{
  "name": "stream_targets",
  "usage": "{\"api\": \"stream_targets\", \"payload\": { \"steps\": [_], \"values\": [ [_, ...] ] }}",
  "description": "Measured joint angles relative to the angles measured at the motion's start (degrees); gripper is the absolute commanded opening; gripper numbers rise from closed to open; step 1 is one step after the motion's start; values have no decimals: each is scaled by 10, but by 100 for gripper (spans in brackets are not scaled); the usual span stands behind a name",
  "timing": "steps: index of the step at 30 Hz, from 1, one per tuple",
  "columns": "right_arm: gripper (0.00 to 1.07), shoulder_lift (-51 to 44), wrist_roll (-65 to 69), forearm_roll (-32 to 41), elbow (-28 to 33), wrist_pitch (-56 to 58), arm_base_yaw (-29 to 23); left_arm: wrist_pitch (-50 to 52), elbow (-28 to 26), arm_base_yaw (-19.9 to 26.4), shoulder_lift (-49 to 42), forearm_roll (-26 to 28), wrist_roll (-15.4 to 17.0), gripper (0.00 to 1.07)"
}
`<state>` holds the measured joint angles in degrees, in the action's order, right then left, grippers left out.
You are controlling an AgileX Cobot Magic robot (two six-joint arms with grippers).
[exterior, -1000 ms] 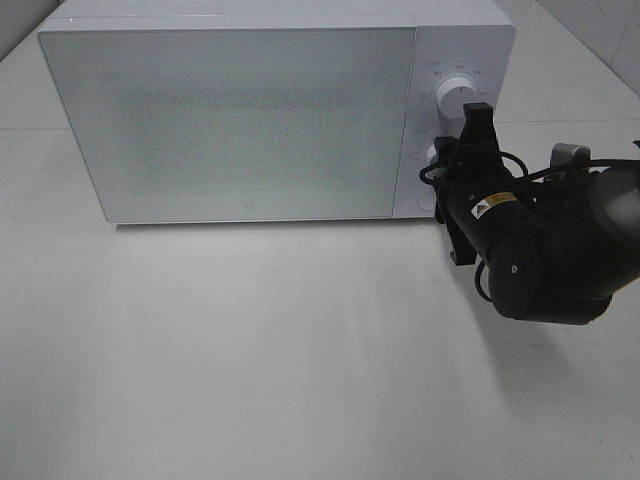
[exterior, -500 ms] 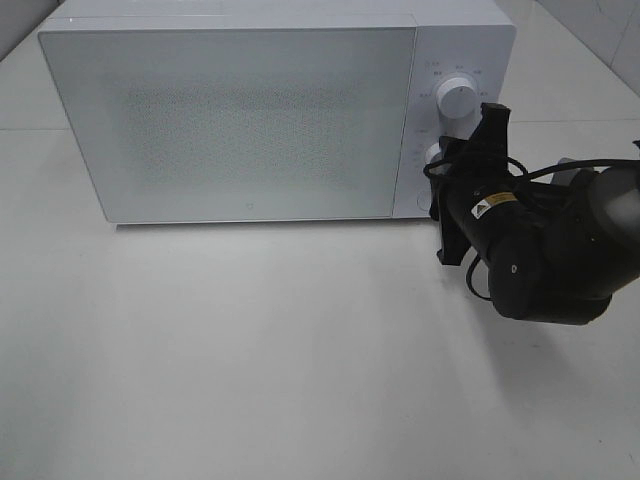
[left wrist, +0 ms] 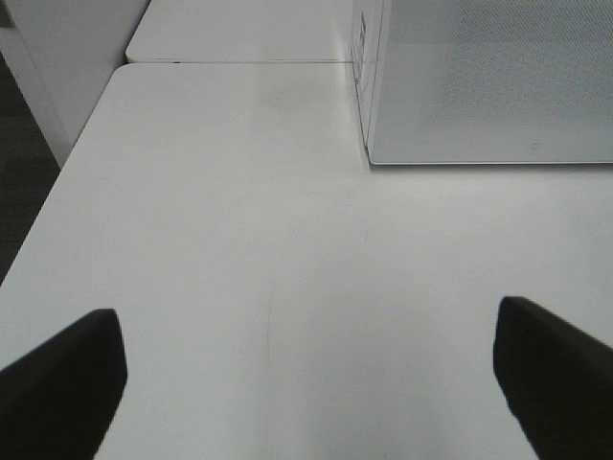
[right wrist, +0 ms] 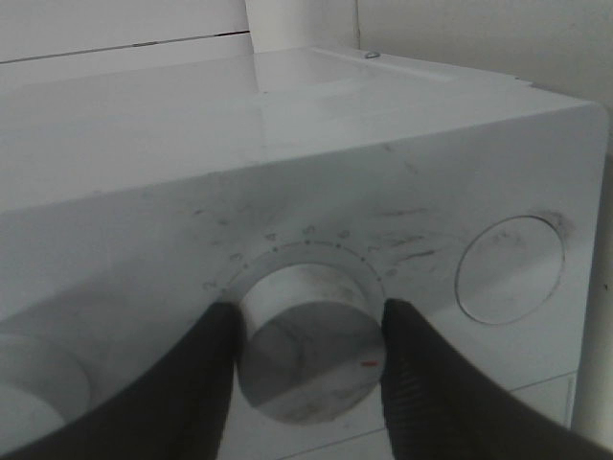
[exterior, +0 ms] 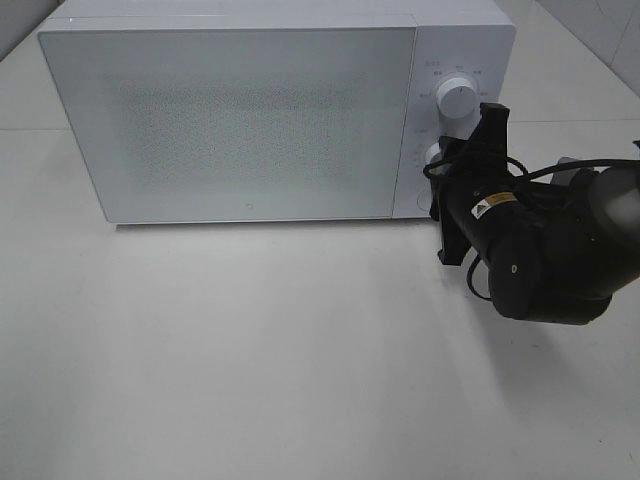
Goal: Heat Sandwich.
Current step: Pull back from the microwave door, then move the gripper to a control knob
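At the microwave (exterior: 466,40) front, the right gripper (right wrist: 308,326) has its jaws partly closed, pinching the lower dial (right wrist: 311,362) from both sides, one of two dials, below the upper dial (exterior: 458,98). Off to the left, the left gripper (left wrist: 306,383) holds its jaws wide and empty over the table (exterior: 250,350). With the single door (exterior: 230,110) shut, the sandwich's place and heading cannot be told.

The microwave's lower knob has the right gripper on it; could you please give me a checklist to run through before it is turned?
1. Microwave door closed: ok, it sits flush with the front.
2. Sandwich inside: cannot tell; the door is frosted and no view shows a sandwich.
3. Right gripper on the lower knob: ok, its fingers sit against both sides.
4. Knob's present setting: cannot tell; a red mark shows, but the dial marks are too blurred to read.
5. Left gripper out of the way: ok, open over the table, apart from the door.
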<state>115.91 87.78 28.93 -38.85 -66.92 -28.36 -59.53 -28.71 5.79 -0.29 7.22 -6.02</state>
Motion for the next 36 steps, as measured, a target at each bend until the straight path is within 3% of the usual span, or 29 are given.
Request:
{"api": "stream_targets", "payload": {
  "steps": [6, 13, 17, 20, 36],
  "values": [
    [42, 0, -2, -1, 0, 0, 0, 0, 0, 0, 0, 0, 0, 98],
    [55, 0, -4, -3, 0, 0, 0, 0, 0, 0, 0, 0, 0, 98],
    [74, 0, -4, -7, 2, -2, 0, 0, 0, 0, 0, 0, 0, 98],
    [78, 0, -4, -10, 3, -2, 0, 0, 0, 0, 0, 0, 0, 98],
    [76, -10, -1, -54, 25, -21, 0, 0, 0, 0, 0, 0, 0, 98]
  ]
}}
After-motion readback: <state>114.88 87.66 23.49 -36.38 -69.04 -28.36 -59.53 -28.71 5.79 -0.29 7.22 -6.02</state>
